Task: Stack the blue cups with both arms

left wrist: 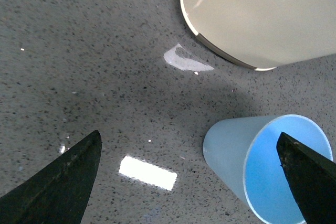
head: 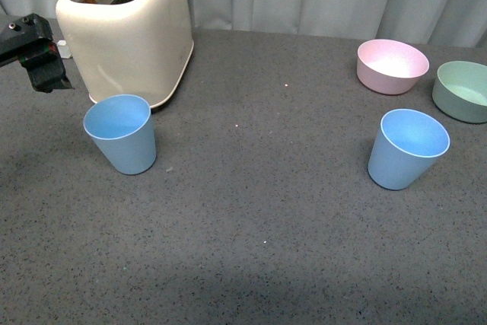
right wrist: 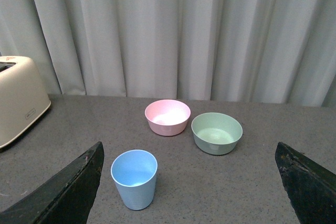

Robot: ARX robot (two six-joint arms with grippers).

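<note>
Front view, left blue cup [head: 120, 133]: stood upright just in front of the toaster [head: 129, 32], mouth up.
Left gripper [left wrist: 188, 142]: spread wide and empty beside the toaster; that cup sat off-centre, under one finger rather than between the two.
Right blue cup [head: 407, 148]: upright, well apart from the toaster, near the pink bowl [head: 392, 66].
Right gripper [right wrist: 189, 148]: wide, empty, well back from its cup.
Nearer arm: the left one for the toaster-side cup, I judged.

You are seeing the left blue cup [head: 120, 133] and the right blue cup [head: 407, 148] looking like smooth matt plastic. The speckled, stone-like table [head: 266, 226] is reflecting glossy highlights; the toaster [head: 137, 43] is showing a smooth satin shell.
</note>
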